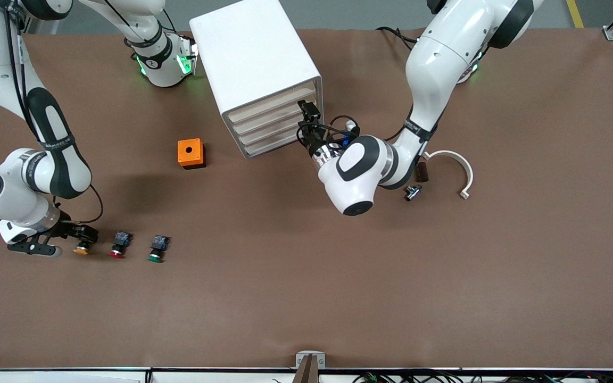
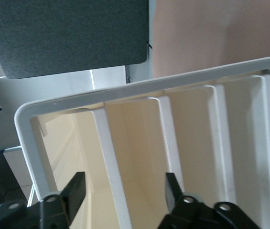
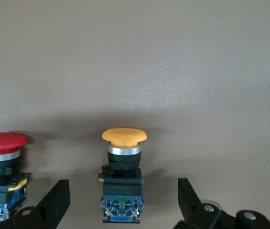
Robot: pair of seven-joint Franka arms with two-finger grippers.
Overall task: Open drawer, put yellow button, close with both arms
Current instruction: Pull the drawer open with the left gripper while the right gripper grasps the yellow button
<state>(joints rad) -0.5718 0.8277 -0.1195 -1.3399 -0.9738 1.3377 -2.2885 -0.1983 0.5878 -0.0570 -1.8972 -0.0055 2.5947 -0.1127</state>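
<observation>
The white cabinet point(image 1: 256, 58) stands at the robots' side of the table, and its uppermost drawer point(image 1: 274, 102) is shut like the three below it. My left gripper point(image 1: 306, 121) is open right in front of the drawer fronts. In the left wrist view the gripper point(image 2: 125, 188) straddles a white rim between two cream fronts of the cabinet point(image 2: 25, 138). The yellow button point(image 1: 82, 248) stands on the table at the right arm's end. My right gripper point(image 1: 87, 236) is open at it. In the right wrist view the button point(image 3: 124, 162) sits between the open fingers of the gripper point(image 3: 124, 198), untouched.
A red button point(image 1: 118, 245) point(image 3: 0, 160) and a green button point(image 1: 157, 249) stand beside the yellow one. An orange box point(image 1: 191, 153) lies near the cabinet. A white curved part point(image 1: 455, 162) and small dark parts point(image 1: 413, 191) lie by the left arm.
</observation>
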